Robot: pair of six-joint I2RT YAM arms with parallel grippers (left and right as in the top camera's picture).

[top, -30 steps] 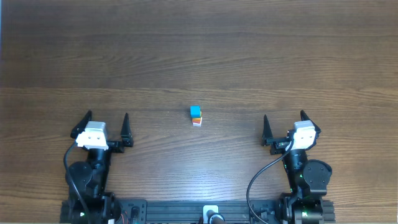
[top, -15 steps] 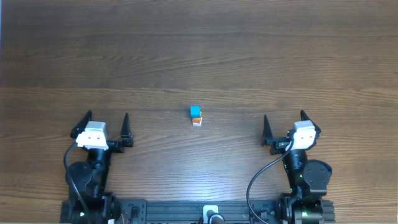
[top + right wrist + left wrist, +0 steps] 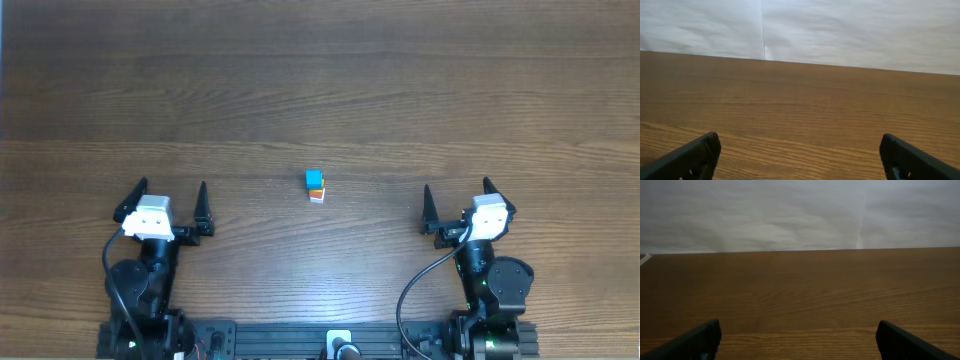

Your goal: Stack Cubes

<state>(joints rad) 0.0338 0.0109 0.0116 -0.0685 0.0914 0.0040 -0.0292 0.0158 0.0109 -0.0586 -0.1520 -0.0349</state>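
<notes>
Top view, cubes (image 3: 315, 186) btwn L pincer (image 3: 171, 186), R pincer (image 3: 457, 186)

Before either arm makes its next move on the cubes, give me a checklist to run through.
1. Left gripper open and empty: ok.
2. Right gripper open and empty: ok.
3. Blue cube resting on the orange cube: ok, as far as the top view shows.
4. Cubes squarely aligned: cannot tell.
5. Both grippers well apart from the cubes: ok.
6. Whether another cube lies under the orange cube: cannot tell.
</notes>
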